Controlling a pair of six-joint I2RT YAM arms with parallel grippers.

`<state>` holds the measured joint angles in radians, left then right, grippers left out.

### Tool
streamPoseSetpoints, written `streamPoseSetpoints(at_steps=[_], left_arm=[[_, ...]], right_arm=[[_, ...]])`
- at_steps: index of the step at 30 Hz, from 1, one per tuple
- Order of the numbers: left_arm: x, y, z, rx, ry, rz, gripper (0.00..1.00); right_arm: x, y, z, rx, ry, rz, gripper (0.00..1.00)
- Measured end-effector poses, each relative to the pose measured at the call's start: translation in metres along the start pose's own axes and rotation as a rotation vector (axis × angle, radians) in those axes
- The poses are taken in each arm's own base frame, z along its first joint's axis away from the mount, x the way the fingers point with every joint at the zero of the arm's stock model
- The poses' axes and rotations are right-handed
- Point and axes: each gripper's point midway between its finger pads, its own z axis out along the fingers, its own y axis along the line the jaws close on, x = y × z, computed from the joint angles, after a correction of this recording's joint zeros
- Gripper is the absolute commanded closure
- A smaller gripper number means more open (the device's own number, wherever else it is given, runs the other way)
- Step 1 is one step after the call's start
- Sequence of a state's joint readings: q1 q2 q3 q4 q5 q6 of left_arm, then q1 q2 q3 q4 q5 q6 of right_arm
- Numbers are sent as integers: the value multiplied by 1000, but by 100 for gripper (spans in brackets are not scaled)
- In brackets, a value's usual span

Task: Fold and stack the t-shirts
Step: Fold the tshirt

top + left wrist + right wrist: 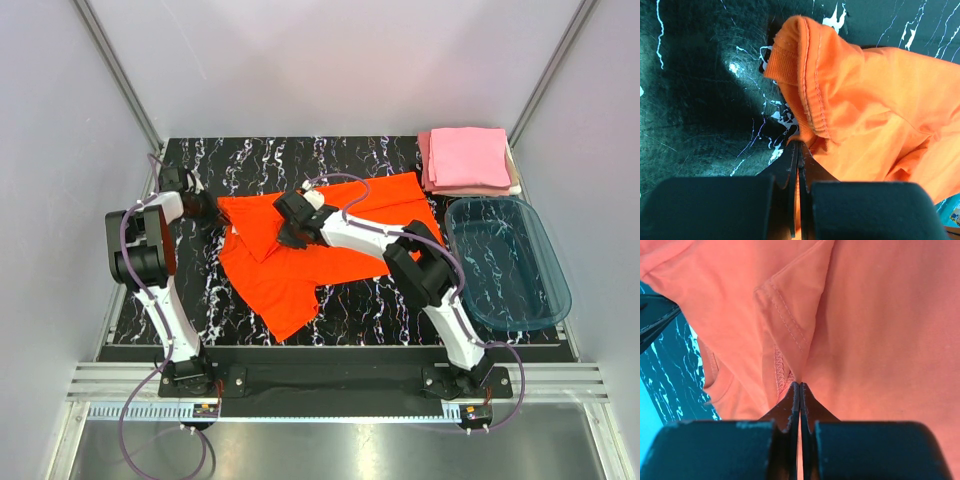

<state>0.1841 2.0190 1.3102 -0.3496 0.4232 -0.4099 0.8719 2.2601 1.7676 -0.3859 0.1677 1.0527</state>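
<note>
Rumpled orange shirt [290, 285], partly folded on counter [370, 305]; left hand [797, 146] clamped on its 9 o'clock edge, right hand [799, 386] clamped on a central fold; pink shirts [468, 158] stacked at 2 o'clock.

Folded t-shirts [468, 158] behind the tub [505, 262]

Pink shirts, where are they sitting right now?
In the top view, the pink shirts lie stacked at the far right corner of the table, just behind the teal tub and to the right of the orange shirt.
</note>
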Motion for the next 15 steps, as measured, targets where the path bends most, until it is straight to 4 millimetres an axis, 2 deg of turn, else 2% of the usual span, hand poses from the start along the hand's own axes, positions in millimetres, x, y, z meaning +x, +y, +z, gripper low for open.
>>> streamPoseSetpoints(at_steps=[4,12,15], left_arm=[[-1,0,1,0,0,2,100],[-2,1,0,-10,-1,10,100],[-2,2,0,-16,-1,9,100]], right_arm=[[-1,-1,-6,-3,-2,-11,100],[2,-24,-18,36,-17,-18,100],[2,-24,-19,30,-18,-17,100]])
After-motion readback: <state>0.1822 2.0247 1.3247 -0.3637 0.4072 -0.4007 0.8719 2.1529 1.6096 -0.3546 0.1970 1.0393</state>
